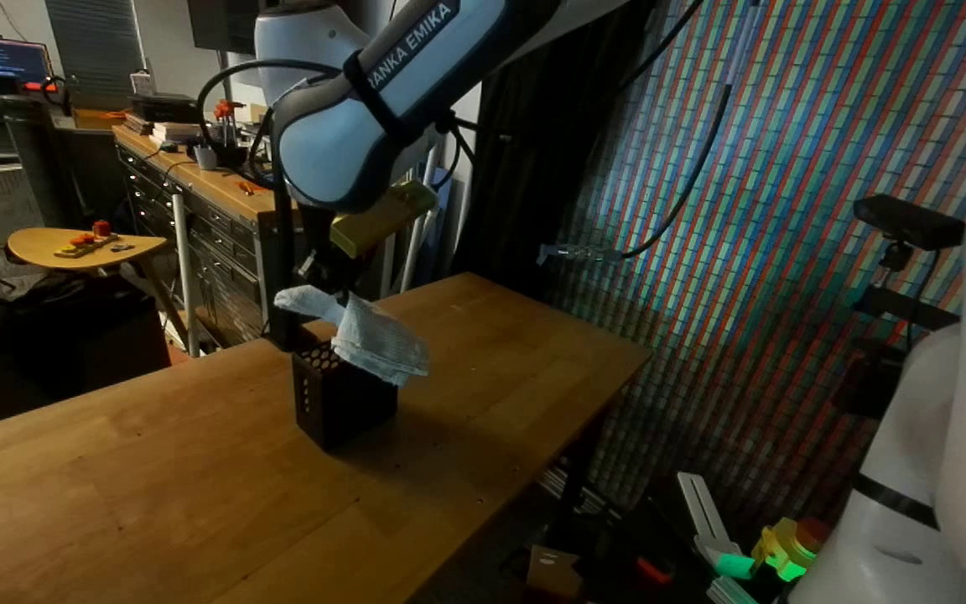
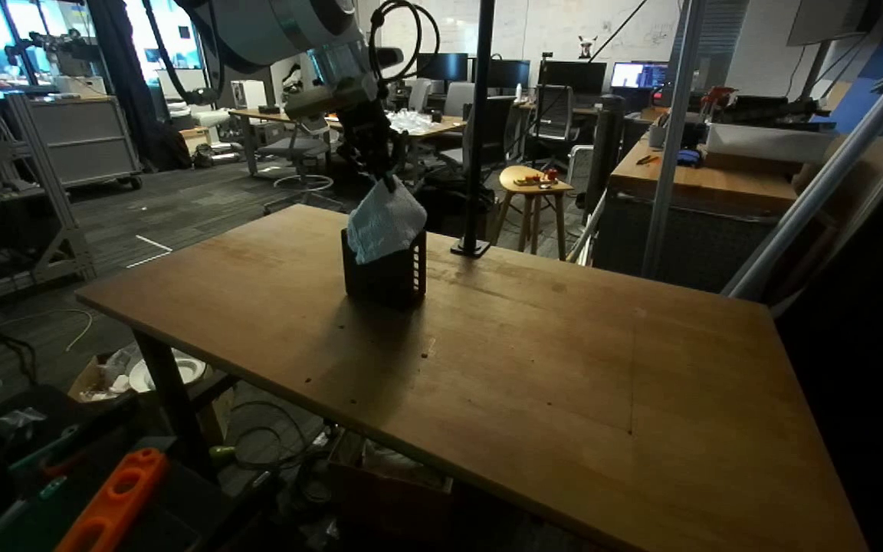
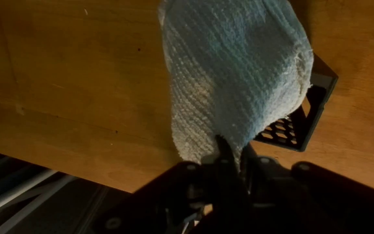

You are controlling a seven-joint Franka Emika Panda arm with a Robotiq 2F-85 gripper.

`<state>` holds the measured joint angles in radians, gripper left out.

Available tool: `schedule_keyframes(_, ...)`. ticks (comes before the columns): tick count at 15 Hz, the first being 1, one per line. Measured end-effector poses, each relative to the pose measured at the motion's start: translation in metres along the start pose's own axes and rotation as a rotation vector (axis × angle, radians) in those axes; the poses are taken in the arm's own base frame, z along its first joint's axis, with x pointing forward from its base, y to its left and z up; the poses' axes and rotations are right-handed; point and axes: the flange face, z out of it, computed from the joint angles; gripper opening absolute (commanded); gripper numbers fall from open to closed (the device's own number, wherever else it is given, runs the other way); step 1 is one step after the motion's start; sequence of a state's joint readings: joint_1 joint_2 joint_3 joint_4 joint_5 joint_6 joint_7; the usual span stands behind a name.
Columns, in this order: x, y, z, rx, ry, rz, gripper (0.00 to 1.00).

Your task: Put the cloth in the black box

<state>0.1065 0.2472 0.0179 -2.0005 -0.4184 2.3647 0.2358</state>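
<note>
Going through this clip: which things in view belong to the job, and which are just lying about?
Part of the job:
gripper, closed on the cloth
cloth, held over the black box
black box, partly hidden by the cloth in the wrist view

Just around:
stool with small colourful pieces
orange object
monitors in the background

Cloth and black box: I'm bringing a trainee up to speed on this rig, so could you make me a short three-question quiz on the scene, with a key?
1. True or false: the claw is holding the cloth.
2. Multiple choice: in the wrist view, what shape are the small holes in the black box? A: stars; B: hexagons; C: crosses.
3. Short answer: what does the black box stand on?

Key: 1 true; 2 B; 3 the wooden table.
</note>
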Motion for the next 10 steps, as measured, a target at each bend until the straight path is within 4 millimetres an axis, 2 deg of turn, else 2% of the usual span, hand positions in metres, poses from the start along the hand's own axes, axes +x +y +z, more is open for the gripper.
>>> schedule_keyframes(6, 0.004, -0.019, 0.048, 0.148, 0.023, -0.017, 0.02)
schedule_keyframes(8, 0.003, -0.018, 0.059, 0.181, 0.014, -0.032, 0.02)
schedule_keyframes(10, 0.003, -0.011, 0.061, 0.198, 0.015, -0.048, 0.02)
